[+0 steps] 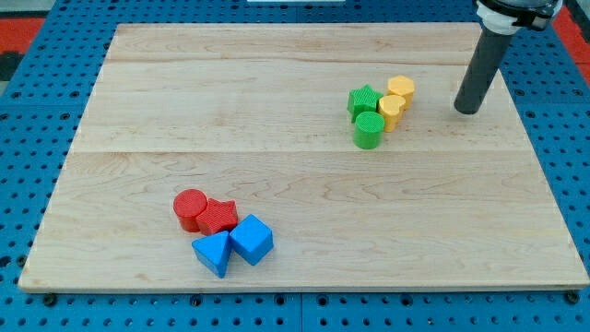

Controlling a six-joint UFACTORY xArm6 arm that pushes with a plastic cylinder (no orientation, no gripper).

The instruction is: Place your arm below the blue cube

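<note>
The blue cube sits near the view's bottom, left of centre, on the wooden board. It touches a blue triangular block on its left and a red star block above it. My tip rests on the board at the upper right, far from the blue cube, up and to the right of it. The rod rises toward the view's top right corner.
A red cylinder touches the red star's left side. Left of my tip a cluster holds a green star block, a green cylinder and two yellow blocks. Blue pegboard surrounds the board.
</note>
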